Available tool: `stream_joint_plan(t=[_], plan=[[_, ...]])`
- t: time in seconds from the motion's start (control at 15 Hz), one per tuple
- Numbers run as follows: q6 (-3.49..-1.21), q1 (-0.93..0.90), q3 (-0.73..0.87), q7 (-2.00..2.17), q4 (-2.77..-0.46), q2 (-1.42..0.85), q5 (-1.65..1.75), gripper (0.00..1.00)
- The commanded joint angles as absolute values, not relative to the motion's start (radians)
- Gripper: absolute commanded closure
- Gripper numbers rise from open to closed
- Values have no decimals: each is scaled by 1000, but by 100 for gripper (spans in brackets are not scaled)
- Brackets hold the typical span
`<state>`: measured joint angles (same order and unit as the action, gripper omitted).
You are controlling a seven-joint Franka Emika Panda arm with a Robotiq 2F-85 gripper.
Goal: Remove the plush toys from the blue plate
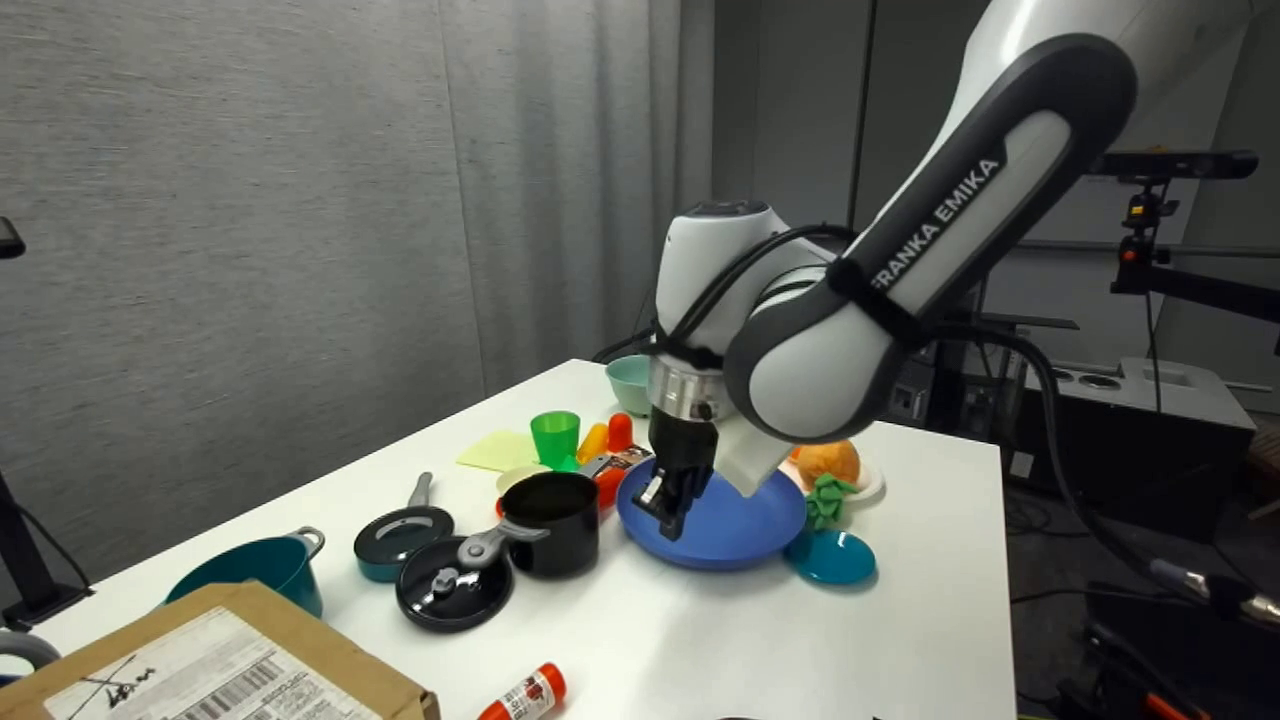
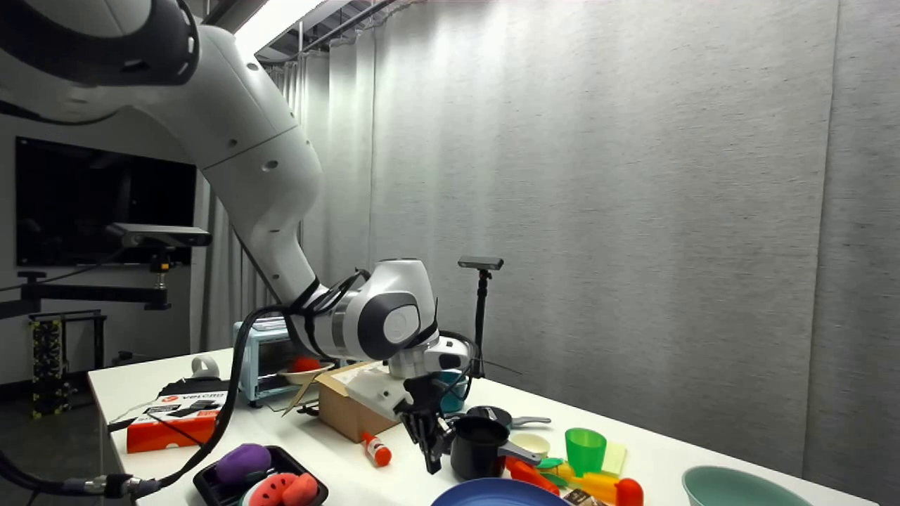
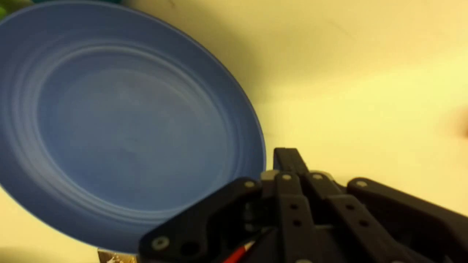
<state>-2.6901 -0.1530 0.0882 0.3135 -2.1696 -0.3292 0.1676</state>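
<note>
Had the gripper (image 3: 292, 164) pressed together at the tips, with nothing pinched between, just beside the rim of the blue plate (image 3: 135, 135) in the wrist view. Could not make out how high above the surface (image 1: 760, 640). Saw nothing lying on any part of the plate in sight, but could not see the bit behind the gripper. Looked like a job done, or nearly. Guessed at one last step of lifting clear. Called for a slow rise, straight up, with tips off the rim so as not to bump or slide the plate. Called also for a wide path past the black pot (image 2: 478, 448) near the plate.

Found the purple plush toy (image 2: 244, 464) in a black tray (image 2: 288, 458) in an exterior view, fat and smooth like an egg. Saw a watermelon plush toy (image 2: 269, 492) in there too, red with dark seeds, next to a rounder, pinkish-red plush toy (image 2: 301, 490). Spotted the orange plush toy (image 1: 828, 462) in an exterior view, near the blue plate, seemingly on a pale dish (image 1: 873, 487), with a green leafy piece (image 1: 828, 502) beside. Judged all the toys soft and squashy. Judged the plate hard and smooth, round and shallow, with rings inside.
</note>
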Motion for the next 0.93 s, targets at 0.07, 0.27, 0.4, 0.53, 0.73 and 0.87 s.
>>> stream_joint_plan(t=[0.07,0.27,0.4,0.53,0.73,0.87], plan=[[-2709,-145,95,411,-2110,-289,115,100],[-2817,-169,137,554,-2083,-305,149,100],[-2877,-208,188,654,-2057,-338,193,100],[-2899,-233,220,729,-2025,-374,241,100],[-2853,-257,226,769,-1965,-425,262,74],[-2802,-268,205,738,-1964,-425,223,66]])
